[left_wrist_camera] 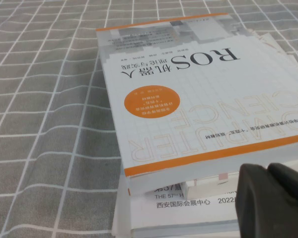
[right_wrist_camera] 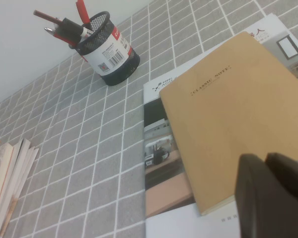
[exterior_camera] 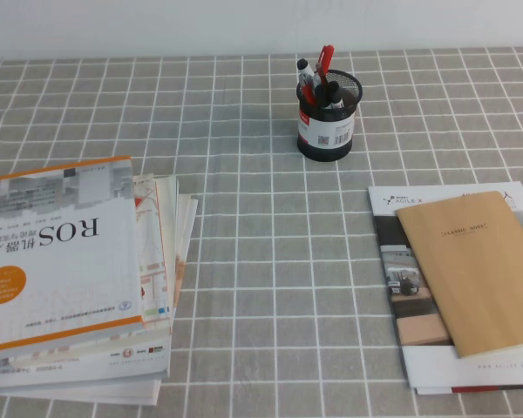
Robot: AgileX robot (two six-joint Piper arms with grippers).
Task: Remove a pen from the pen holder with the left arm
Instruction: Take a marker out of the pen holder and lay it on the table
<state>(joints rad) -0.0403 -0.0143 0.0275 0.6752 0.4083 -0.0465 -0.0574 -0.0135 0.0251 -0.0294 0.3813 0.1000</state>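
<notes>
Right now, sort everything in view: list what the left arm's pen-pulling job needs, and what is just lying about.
Job:
black mesh pen holder
pens standing in it
left gripper, shut, over the ROS book stack

Lying about:
ROS book stack
tan notebook on an AgileX brochure
right gripper, shut, over the tan notebook

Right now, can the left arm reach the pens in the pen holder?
Probably yes. The left gripper, shut, hangs over the books; bare cloth lies between it and the pen holder, and the pens poke above its rim. The right gripper sits over the notebook.
</notes>
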